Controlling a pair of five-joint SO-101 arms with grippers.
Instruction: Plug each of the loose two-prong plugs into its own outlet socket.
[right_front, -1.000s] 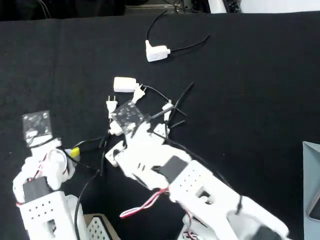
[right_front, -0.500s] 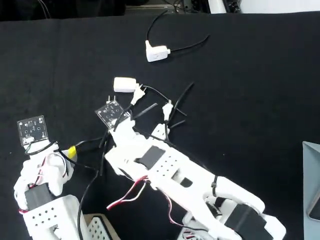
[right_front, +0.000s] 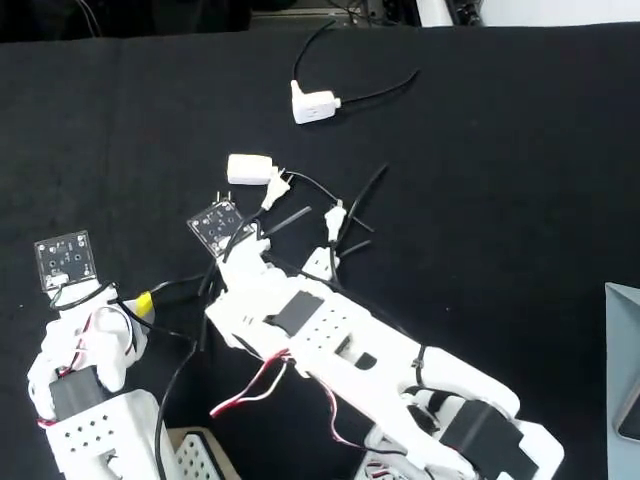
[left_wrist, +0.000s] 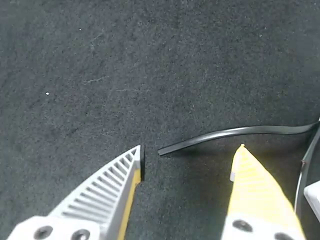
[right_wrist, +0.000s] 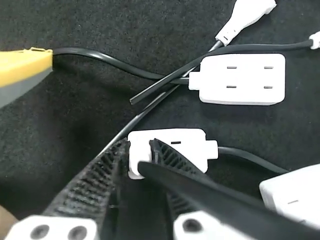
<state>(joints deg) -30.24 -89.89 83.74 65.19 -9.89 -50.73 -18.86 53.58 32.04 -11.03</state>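
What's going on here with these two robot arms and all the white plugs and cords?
Two robot arms are meant to push loose plugs into sockets. The right gripper is down at one end of a small white socket block, amid tangled black cords mid-table. The left gripper is open over the black cloth, holding nothing, a loose cord end by its tips. A two-prong plug lies unplugged beside another socket block.
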